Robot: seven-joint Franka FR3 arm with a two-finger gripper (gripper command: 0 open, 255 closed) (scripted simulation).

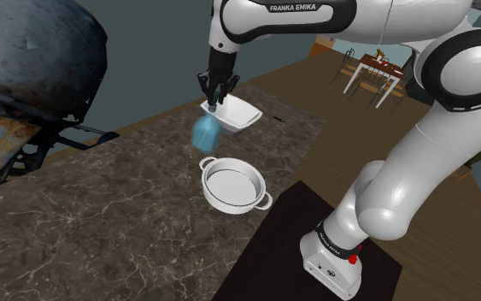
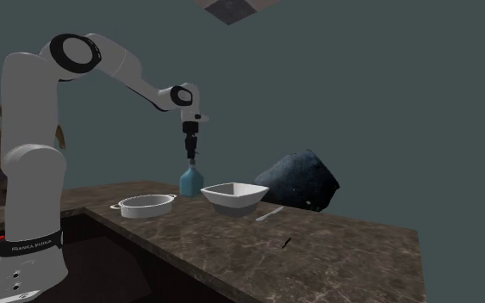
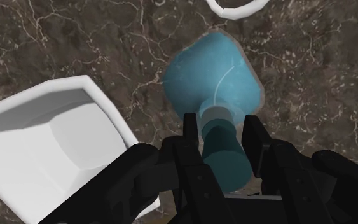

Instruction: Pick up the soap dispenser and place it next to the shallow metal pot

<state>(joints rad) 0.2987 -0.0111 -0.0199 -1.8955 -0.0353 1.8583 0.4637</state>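
Your gripper (image 3: 221,125) is clamped on the blue soap dispenser's (image 3: 212,79) pump neck, near the white two-handled pot (image 1: 232,185).

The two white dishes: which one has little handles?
The round pot has a small handle on each side. The square bowl beside the blue bottle has none.

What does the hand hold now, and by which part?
The hand holds the blue soap dispenser by its narrow neck, at the top.
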